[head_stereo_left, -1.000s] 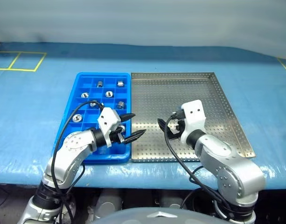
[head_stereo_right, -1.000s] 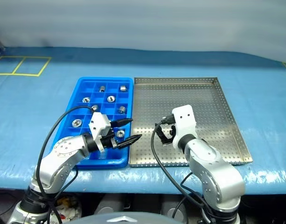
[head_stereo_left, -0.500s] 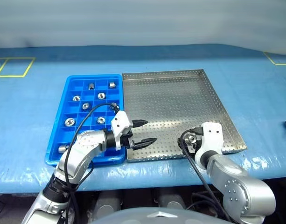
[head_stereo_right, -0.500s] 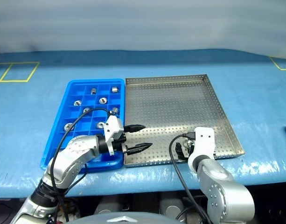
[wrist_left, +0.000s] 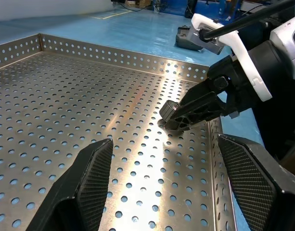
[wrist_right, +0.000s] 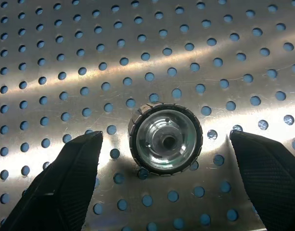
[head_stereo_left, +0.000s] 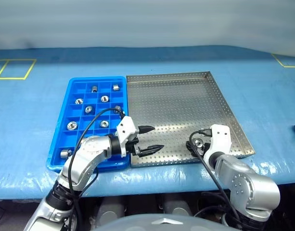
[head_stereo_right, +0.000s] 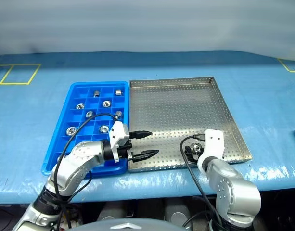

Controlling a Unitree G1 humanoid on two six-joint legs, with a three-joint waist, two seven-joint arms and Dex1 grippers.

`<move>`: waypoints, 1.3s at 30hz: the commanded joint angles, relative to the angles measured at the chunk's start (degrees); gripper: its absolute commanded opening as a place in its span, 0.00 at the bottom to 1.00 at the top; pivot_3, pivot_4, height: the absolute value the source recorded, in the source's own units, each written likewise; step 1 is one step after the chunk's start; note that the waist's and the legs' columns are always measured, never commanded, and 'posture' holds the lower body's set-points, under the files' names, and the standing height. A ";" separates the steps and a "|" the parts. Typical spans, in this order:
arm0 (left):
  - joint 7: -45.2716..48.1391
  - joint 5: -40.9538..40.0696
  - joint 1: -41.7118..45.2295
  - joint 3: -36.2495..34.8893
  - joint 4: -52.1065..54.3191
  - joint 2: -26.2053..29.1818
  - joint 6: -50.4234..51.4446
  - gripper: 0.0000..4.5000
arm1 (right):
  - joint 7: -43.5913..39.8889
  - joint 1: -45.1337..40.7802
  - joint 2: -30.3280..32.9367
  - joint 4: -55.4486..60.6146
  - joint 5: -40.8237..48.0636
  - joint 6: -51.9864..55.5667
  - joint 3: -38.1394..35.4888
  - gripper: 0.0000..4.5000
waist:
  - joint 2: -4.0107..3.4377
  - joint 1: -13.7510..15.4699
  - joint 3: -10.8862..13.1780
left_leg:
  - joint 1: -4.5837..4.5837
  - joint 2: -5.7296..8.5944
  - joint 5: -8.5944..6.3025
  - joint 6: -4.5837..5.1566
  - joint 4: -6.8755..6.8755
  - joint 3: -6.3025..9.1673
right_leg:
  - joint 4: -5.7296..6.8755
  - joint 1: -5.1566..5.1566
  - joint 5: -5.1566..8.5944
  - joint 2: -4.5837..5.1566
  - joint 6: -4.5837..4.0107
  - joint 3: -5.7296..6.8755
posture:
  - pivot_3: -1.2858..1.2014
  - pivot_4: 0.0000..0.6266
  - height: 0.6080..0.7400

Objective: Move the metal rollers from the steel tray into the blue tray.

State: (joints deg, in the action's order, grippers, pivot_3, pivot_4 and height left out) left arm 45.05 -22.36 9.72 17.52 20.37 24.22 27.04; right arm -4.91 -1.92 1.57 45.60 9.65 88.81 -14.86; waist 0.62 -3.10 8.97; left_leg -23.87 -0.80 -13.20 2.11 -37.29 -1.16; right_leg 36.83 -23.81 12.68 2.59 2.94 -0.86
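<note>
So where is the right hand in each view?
Eye views: the right hand hangs over the steel tray, near right corner.
Left wrist view: right hand facing, by the tray's rim.
Right wrist view: its fingers flank a metal roller.
Shared: the tray's perforated floor.

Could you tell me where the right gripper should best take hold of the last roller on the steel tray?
Probably by its ribbed outer wall, at a slant from above: the roller stands on end on the steel tray, hole up, already between the right gripper's open fingers.
</note>
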 commanded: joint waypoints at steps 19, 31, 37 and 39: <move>-7.55 -0.57 -3.48 -5.45 7.49 -0.55 0.28 0.84 | -5.01 -4.71 8.20 2.21 3.04 -2.38 5.67 0.38 | 0.00 1.53 0.00 | 0.03 0.00 0.00 0.01 -0.01 -0.01 | 0.01 0.03 -0.02 -0.01 0.03 -0.02 | 0.55 0.24 1.00; -11.78 0.92 -16.10 -17.11 11.63 2.10 -6.65 0.84 | -17.47 -11.41 20.44 -3.87 7.25 -24.00 20.69 0.38 | 0.06 5.46 0.05 | 0.00 0.02 -0.01 0.03 0.02 0.06 | -0.05 0.03 0.00 0.02 0.00 0.06 | 0.63 0.24 1.00; -13.25 -1.24 -22.22 -23.65 15.09 2.11 -6.62 0.84 | -22.67 -15.21 21.19 -8.84 7.69 -32.91 27.28 0.38 | 0.14 8.18 0.10 | -0.02 -0.02 -0.01 0.02 0.00 0.11 | -0.06 0.03 0.02 0.02 -0.02 0.16 | 0.67 0.24 1.00; -13.78 -1.71 -24.24 -25.32 16.50 1.88 -6.69 0.84 | -23.67 -16.63 20.73 -10.89 7.36 -34.96 29.42 0.38 | 0.15 9.08 0.12 | -0.03 -0.03 -0.02 0.02 0.01 0.10 | -0.11 0.04 0.02 0.05 -0.03 0.17 | 0.69 0.24 1.00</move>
State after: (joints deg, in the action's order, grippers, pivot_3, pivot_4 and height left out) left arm 31.77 -22.93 -13.77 -5.86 33.37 26.13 21.44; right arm -27.53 -17.20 22.62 34.89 16.82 56.78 13.44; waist 0.77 5.98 9.08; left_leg -23.92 -0.83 -13.22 2.13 -37.28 -1.04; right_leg 36.70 -23.78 12.70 2.65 2.91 -0.67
